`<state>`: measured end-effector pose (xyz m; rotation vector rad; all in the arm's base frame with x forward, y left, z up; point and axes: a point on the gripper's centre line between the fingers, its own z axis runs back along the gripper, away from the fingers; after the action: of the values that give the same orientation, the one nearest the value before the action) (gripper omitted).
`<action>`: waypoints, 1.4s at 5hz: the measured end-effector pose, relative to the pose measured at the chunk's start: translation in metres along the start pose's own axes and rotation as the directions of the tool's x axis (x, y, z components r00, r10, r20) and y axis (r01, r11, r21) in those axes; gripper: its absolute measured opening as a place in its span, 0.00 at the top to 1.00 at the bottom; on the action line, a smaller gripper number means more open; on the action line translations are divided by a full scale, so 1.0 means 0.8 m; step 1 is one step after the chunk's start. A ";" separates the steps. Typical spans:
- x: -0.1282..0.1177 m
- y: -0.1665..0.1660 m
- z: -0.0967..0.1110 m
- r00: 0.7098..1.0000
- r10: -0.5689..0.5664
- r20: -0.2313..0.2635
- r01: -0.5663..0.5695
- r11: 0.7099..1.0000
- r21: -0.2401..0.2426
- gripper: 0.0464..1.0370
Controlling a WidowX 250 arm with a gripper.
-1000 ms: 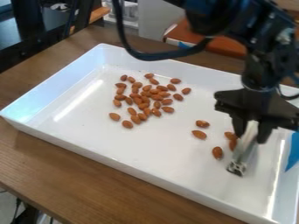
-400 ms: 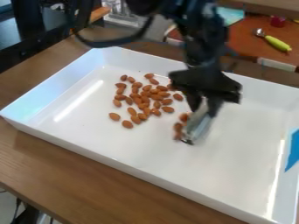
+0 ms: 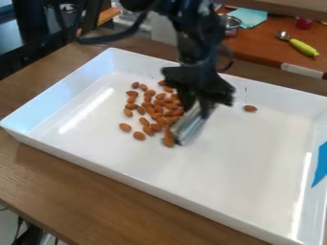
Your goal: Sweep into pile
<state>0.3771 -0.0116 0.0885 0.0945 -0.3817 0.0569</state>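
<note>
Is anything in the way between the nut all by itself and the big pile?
Yes. The black pincer and the shiny tool it holds are at the edge of the pile, on the side facing the lone nut.

Bare floor in a white tray [image 3: 243, 167] offers passage from 3 to 6 o'clock of a metal tool [image 3: 190, 125], as clustered almonds [image 3: 150, 109] block 10 o'clock and a lone almond [image 3: 251, 108] sits near 2.

Yellow-handled utensil [image 3: 303, 47], red item [image 3: 304, 23], teal cloth [image 3: 251, 17] on brown tabletop [image 3: 256, 45].
</note>
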 end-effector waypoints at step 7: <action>-0.021 0.098 0.003 0.978 0.195 -0.072 -0.136 0.863 0.486 0.71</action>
<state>0.3548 0.0657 0.0906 0.5495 -0.2475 0.3286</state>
